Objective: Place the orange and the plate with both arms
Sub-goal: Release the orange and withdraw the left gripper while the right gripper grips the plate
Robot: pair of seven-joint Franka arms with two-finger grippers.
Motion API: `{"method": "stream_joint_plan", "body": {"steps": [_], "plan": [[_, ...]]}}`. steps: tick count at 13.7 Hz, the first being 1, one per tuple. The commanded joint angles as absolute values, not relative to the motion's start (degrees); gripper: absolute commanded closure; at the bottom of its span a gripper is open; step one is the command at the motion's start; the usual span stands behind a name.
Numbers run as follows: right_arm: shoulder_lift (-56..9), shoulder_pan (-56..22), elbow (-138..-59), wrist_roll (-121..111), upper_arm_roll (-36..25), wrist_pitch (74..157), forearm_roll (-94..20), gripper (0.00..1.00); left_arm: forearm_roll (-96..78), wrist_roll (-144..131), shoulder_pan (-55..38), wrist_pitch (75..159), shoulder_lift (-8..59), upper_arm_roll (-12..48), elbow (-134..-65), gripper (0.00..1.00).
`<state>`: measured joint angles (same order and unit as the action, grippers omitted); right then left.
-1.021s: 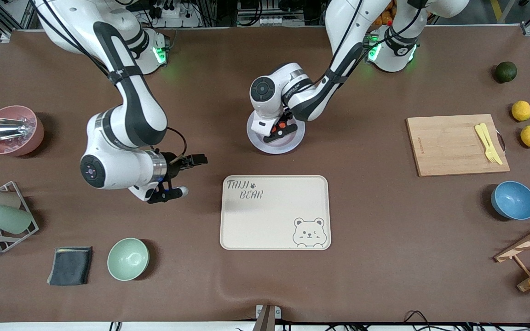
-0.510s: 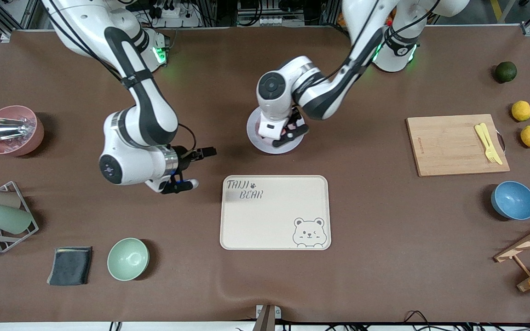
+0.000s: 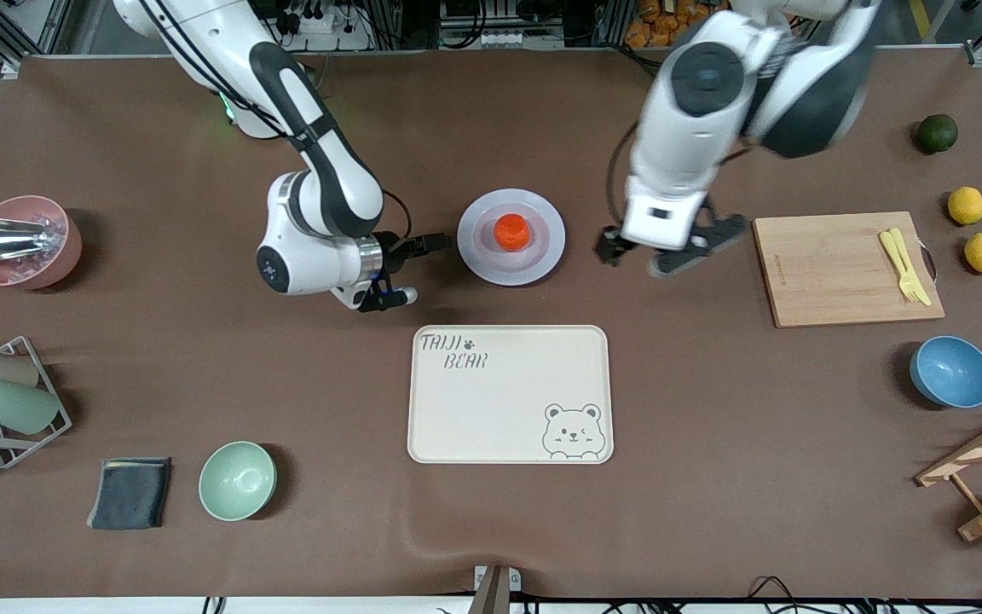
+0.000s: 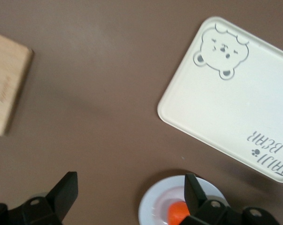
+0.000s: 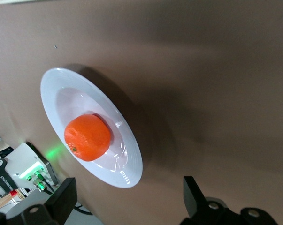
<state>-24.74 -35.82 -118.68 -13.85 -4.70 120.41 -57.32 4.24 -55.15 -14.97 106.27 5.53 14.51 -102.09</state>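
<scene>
The orange [image 3: 511, 232] lies in the middle of the pale plate [image 3: 478, 249], which sits on the brown table farther from the front camera than the bear-print tray. My right gripper [image 3: 413, 269] is open and empty, low beside the plate on the right arm's side, its fingers spread toward the rim. Its wrist view shows the orange [image 5: 87, 137] and the plate [image 5: 128, 157] just past the gripper [image 5: 127, 201]. My left gripper [image 3: 655, 254] is open and empty, raised over bare table between the plate and the cutting board. Its wrist view [image 4: 129, 197] shows the plate [image 4: 153, 211] and the orange [image 4: 178, 212].
The cream bear-print tray [image 3: 510, 394] lies nearer the camera than the plate. A wooden cutting board [image 3: 832, 273] with yellow cutlery, two lemons [image 3: 966, 205], a dark green fruit [image 3: 938, 133] and a blue bowl [image 3: 951, 372] are at the left arm's end. A pink bowl [image 3: 22, 243], a cup rack and a green bowl [image 3: 237, 480] are at the right arm's end.
My left gripper has let go of the orange on the plate, risen and swung toward the cutting board. My right gripper has moved across the table up to the plate's edge.
</scene>
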Motion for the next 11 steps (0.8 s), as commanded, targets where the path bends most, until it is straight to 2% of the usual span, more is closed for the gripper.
{"method": "stream_joint_plan", "body": {"steps": [1, 4, 7, 11], "plan": [[-22.85, -38.93, -123.92, -20.28, -5.19, 124.44, -65.53, 0.0, 3.6, -38.92, -8.28, 102.15, 0.54, 15.03, -103.27, 0.0], [-24.69, -40.52, -126.12, -30.03, -5.19, 125.86, -77.4, 0.0, 3.52, -26.59, -1.08, 99.76, -2.98, 14.77, -103.27, 0.0], [-26.71, -42.01, -126.39, -34.36, -5.19, 125.86, -82.95, 0.0, 3.43, -11.91, 6.57, 98.09, -5.44, 14.59, -103.1, 0.0], [-29.61, -45.34, -126.3, -40.49, -5.19, 125.86, -91.9, 0.0, 2.47, -3.96, 13.17, 94.31, -5.45, 14.59, -99.85, 0.0]]}}
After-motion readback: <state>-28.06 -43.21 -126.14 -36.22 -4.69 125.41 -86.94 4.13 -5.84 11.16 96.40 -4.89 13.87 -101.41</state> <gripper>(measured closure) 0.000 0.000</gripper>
